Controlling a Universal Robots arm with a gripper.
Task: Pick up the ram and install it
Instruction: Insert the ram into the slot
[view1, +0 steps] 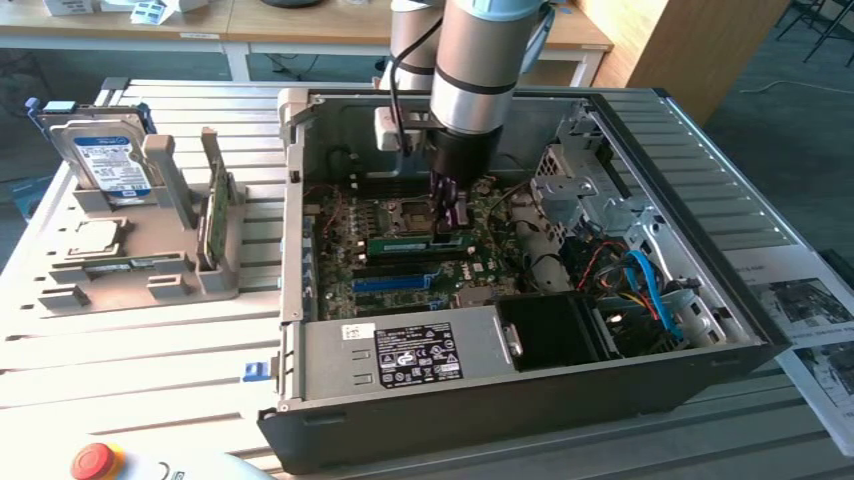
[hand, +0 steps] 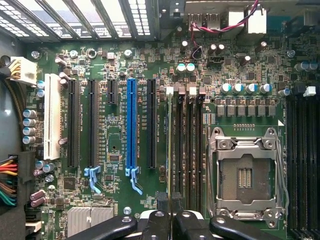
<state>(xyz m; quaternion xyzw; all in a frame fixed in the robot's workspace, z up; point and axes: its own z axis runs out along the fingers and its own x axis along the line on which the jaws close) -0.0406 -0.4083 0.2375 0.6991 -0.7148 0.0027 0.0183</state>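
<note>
— One stick is what we have in hand: the ram (view1: 404, 244), pinched on edge in the jaws, which are all but closed on its thin body.

— Where do we have it?

— Down inside the computer case (view1: 400, 425), near the middle of the motherboard (hand: 115, 65), between the processor socket (hand: 245, 175) and the long blue slot (hand: 131, 125). From the wrist, the ram (hand: 172, 150) reads as a thin line running along the bank of memory slots (hand: 192, 150), on the side away from the socket.

— So we're past the pick-up?

— We judge so; this is the installing step. Whether the bottom edge already sits in a slot or hangs just above it, we cannot tell.

— What does seating call for?

— By our reckoning: the stick held square and parallel to its slot, the notch matched, the end latches open, then a straight, even press toward the board. Any tilt could jam one end or strain the board.
</note>
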